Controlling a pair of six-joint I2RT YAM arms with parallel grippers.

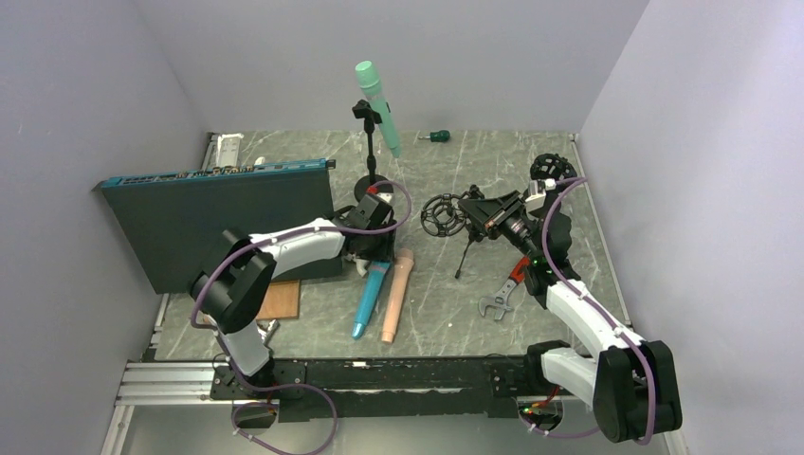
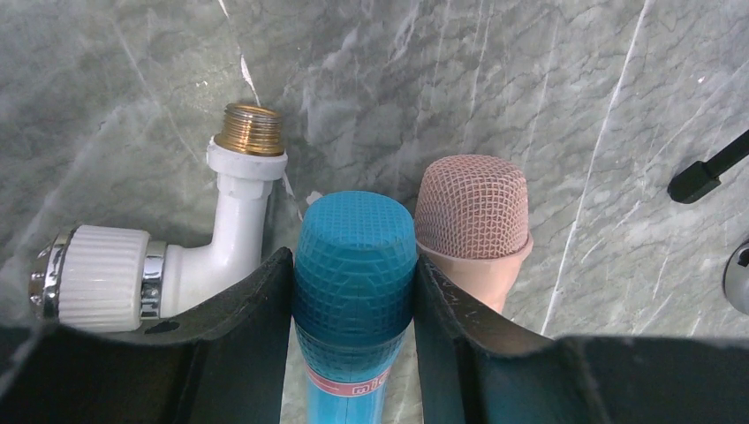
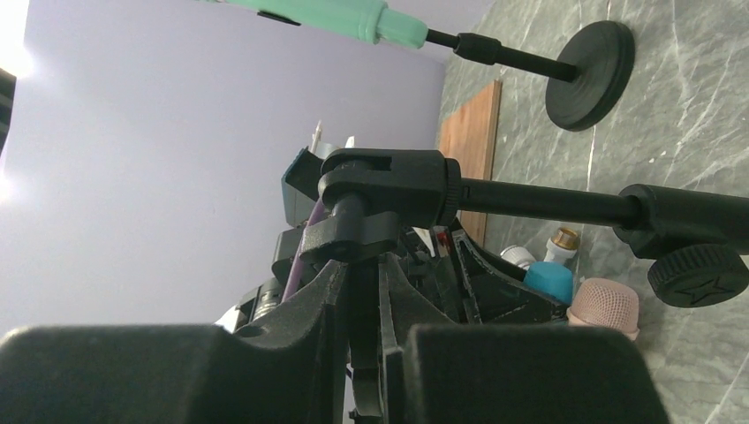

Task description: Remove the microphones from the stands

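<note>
The left gripper [image 2: 351,269] is closed to the width of the blue microphone [image 2: 355,231], its two smooth black fingers [image 2: 243,314] pressed against either side of the ribbed, domed head; the body lies flat on the grey veined marble table [image 1: 441,308]. At the head's 3 o'clock, touching it, sits the peach microphone [image 2: 472,210] with fine woven mesh; at 9 o'clock lies a white plastic pipe elbow [image 2: 231,231] with a brass thread, which the overhead view barely shows. From above, the left arm stretches low, its wrist bent down; a steel wrench [image 1: 497,305] lies at 3 o'clock of the two microphones. The right arm rises with a bent elbow; the right gripper [image 3: 358,274] is nearly shut on the knobbed joint of a small black stand [image 3: 530,201]. Farthest, at 12 o'clock, the green microphone [image 1: 377,106] sits tilted in the clip of the upright stand [image 1: 370,156] with its round base.
</note>
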